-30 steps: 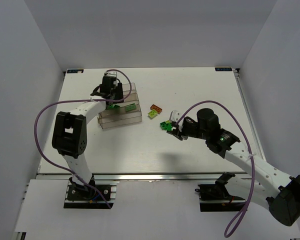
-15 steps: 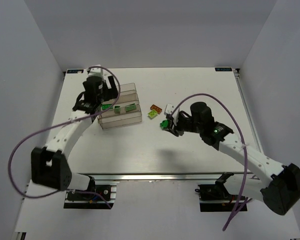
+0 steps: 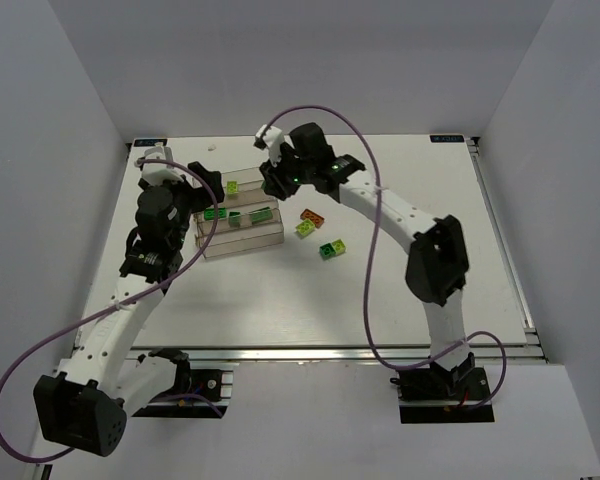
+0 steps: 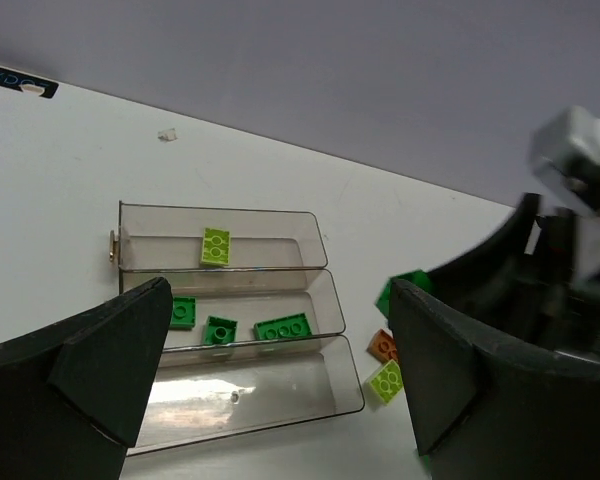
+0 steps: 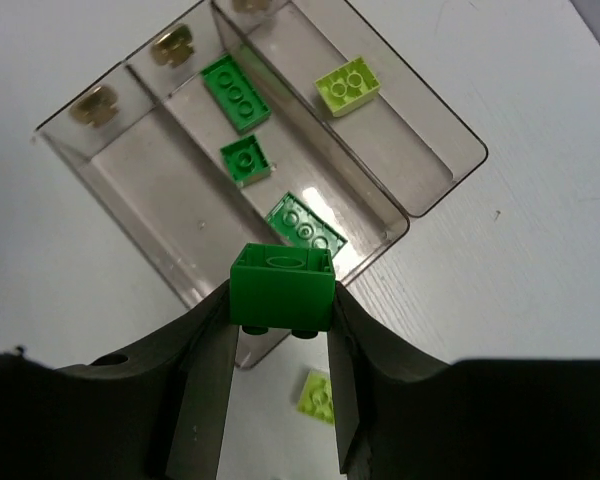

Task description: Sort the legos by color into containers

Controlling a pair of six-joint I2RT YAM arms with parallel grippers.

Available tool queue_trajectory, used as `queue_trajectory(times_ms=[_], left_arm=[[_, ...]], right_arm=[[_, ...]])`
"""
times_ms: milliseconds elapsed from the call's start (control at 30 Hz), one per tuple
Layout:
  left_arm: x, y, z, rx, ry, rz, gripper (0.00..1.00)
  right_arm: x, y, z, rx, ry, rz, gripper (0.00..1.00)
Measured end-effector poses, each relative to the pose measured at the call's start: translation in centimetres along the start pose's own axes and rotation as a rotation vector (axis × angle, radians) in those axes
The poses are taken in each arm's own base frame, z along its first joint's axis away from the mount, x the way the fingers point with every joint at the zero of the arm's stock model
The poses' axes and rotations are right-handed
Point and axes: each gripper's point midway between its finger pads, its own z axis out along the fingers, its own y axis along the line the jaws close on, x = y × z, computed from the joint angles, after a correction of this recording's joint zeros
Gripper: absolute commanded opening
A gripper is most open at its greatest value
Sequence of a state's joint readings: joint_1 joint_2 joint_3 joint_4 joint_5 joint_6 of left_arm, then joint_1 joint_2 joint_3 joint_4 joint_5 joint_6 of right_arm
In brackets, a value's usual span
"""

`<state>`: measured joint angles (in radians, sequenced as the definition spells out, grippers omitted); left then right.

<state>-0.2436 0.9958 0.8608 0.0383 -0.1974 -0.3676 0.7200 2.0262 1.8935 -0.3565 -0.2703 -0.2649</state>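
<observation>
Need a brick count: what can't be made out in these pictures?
- Top external: the dark green studded plastic brick in the right jaws is hidden beneath that arm.
- Left wrist: the orange studded plastic brick is partly covered by the left jaws.
- Right wrist: the clear plastic bins' near end is behind the held brick.

Only one piece of writing comes close to readable. A dark strip label [image 4: 10, 78] lies on the table [image 4: 70, 170] at its far left corner, and it carries white characters. They are seen slightly tilted and cut off by the picture's edge, and they look like "XDC", though not surely. In the top view a second dark label [image 3: 445, 139] lies at the far right corner of the table. Its pale marks are too small to make out.
</observation>
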Motion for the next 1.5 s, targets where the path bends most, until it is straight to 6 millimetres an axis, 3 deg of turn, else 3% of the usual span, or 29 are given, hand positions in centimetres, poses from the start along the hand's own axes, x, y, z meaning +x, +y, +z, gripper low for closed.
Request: queue_trajectory(times_ms=[167, 267, 400, 600, 767, 833, 1000, 1200, 1367, 1500], left_arm=[[-0.5, -0.1, -0.3, 0.004, -0.016, -0.002, 0.98], [-1.4, -0.3, -0.7, 0.014, -0.043, -0.005, 0.98], [-2.3, -0.6, -1.1, 0.024, -0.070, -0.008, 0.98], [-2.4, -0.6, -1.2, 0.027, -0.074, -0.007, 0.98], [-2.6, -0.9, -1.2, 0.040, -0.081, -0.009, 0.98], [-2.6, -1.1, -1.2, 0.051, -0.082, -0.010, 0.98], [-2.5, -1.5, -1.2, 0.075, -0.075, -0.010, 0.98], [-2.3, -1.9, -1.1, 0.098, -0.068, -0.013, 0.98], [-2.3, -2.1, -1.2, 0.107, -0.064, -0.013, 0.97], [-2.2, -2.3, -1.2, 0.120, -0.060, -0.016, 0.89]], right_arm=[[2.6, -0.7, 4.5, 0.047, 0.066, 0.144, 0.00], [4.1, -0.8, 5.7, 0.065, 0.094, 0.206, 0.00], [4.3, -1.0, 6.4, 0.089, 0.081, 0.263, 0.00], [4.2, -1.6, 8.3, 0.099, 0.040, 0.291, 0.11], [6.5, -1.7, 10.3, 0.097, 0.068, 0.302, 0.19], [7.1, -1.7, 10.9, 0.098, 0.076, 0.304, 0.27], [7.4, -2.0, 11.2, 0.108, 0.076, 0.302, 0.49], [6.6, -2.3, 11.3, 0.114, 0.049, 0.291, 0.58], [6.6, -2.3, 11.3, 0.115, 0.048, 0.288, 0.58], [6.6, -2.4, 11.1, 0.119, 0.048, 0.285, 0.57]])
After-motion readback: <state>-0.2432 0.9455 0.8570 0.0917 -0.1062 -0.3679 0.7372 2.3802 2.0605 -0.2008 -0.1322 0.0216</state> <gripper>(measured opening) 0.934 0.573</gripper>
